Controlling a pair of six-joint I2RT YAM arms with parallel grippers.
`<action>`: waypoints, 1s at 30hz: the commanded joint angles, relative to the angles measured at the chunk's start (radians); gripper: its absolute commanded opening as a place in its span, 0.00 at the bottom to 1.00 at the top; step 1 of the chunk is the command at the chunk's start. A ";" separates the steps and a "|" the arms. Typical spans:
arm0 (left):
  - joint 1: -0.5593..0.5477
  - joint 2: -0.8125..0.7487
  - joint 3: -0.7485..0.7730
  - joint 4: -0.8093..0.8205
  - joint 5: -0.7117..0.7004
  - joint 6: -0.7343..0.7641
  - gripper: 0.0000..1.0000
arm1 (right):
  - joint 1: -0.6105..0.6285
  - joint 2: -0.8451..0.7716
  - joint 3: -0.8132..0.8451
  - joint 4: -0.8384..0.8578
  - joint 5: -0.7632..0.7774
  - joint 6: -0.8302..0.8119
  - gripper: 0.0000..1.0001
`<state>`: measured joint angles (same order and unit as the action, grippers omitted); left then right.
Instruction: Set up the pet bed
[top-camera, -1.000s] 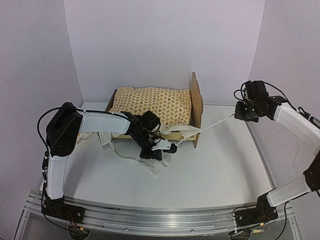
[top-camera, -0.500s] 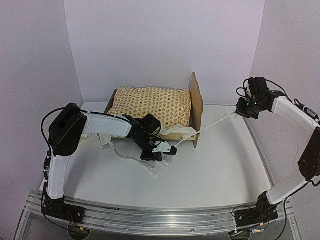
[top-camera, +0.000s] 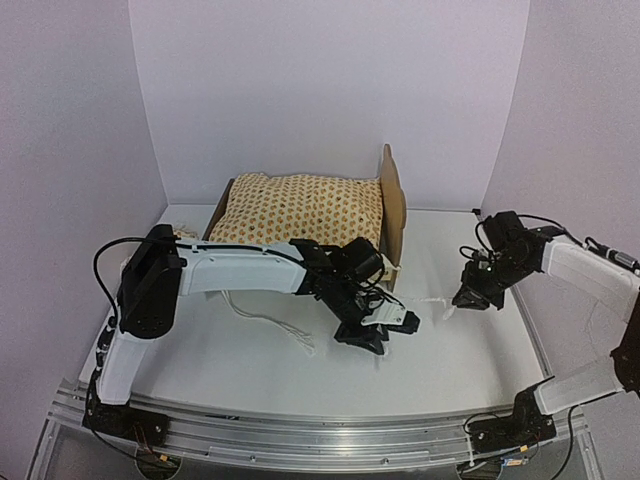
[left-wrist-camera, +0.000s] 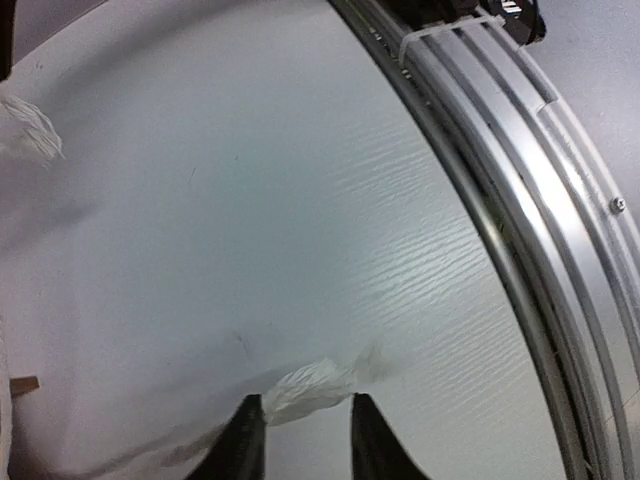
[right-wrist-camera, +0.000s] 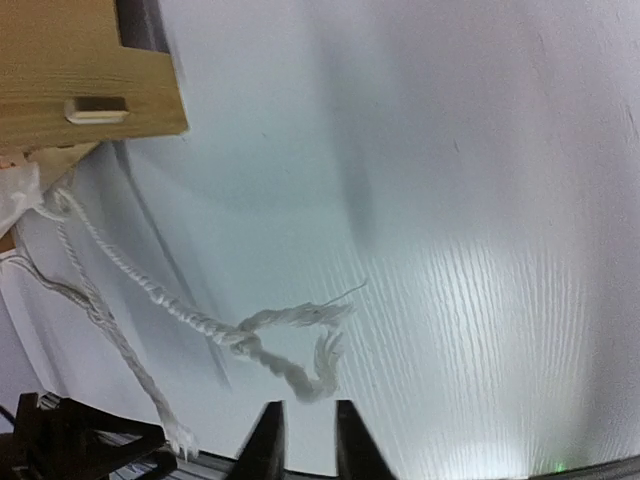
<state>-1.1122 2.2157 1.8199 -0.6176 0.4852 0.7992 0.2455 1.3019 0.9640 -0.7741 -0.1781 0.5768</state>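
White cords (right-wrist-camera: 250, 335), taut a second ago, lie slack; left gripper (left-wrist-camera: 304, 402) and right gripper (right-wrist-camera: 308, 405) narrowly parted, empty: tie likely done.

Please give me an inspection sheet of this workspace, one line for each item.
Surface: white table, matte.
Job's things: pet bed at the back, headboard to the right, dotted cushion on it.
Clutter: white tie cords slack on the table.
Grippers: left gripper and right gripper both slightly open, each at a cord's frayed end.
Cables: black cable looping beside the left arm.
Surroundings: plain walls, aluminium rail at the near edge.
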 joint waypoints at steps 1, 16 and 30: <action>-0.004 0.022 0.096 -0.028 0.099 -0.027 0.59 | 0.001 -0.082 -0.026 -0.085 -0.008 0.077 0.58; 0.298 -0.435 0.023 -0.540 0.154 0.085 0.79 | 0.509 0.012 0.451 0.112 0.247 -0.422 0.68; 0.737 -0.621 -0.459 -0.078 -0.356 0.103 0.99 | 0.533 0.624 0.796 0.075 0.550 -0.647 0.89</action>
<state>-0.3858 1.6129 1.4697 -0.8279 0.2633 0.8236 0.8265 1.8471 1.6523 -0.6664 0.3116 0.0077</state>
